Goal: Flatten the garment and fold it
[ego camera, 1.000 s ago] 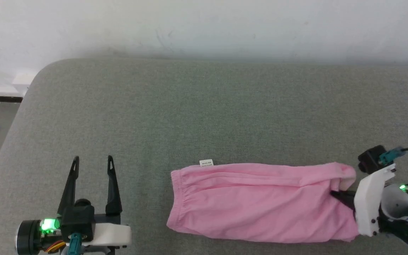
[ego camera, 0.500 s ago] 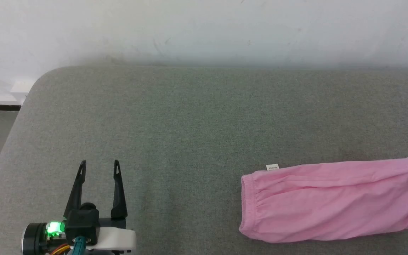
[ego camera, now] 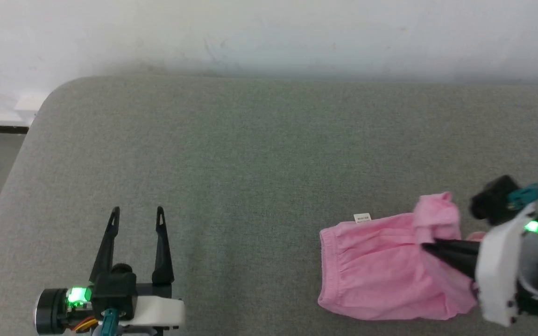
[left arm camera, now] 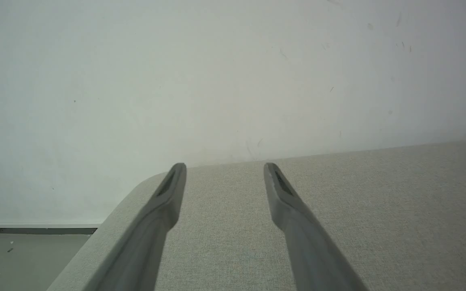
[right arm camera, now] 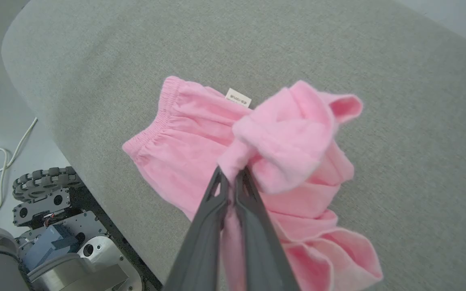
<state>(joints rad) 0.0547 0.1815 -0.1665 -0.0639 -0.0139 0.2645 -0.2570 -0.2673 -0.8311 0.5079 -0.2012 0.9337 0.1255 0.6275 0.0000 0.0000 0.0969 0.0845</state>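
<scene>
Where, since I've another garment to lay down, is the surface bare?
Bare: between the left gripper and the garment, and the far band of grey surface along the wall. Crowded: near right, where the right gripper pinches the garment.

Label [ego camera: 362,217] print illegible; garment [ego camera: 371,270] far end hidden behind right pincer [ego camera: 425,246].
</scene>
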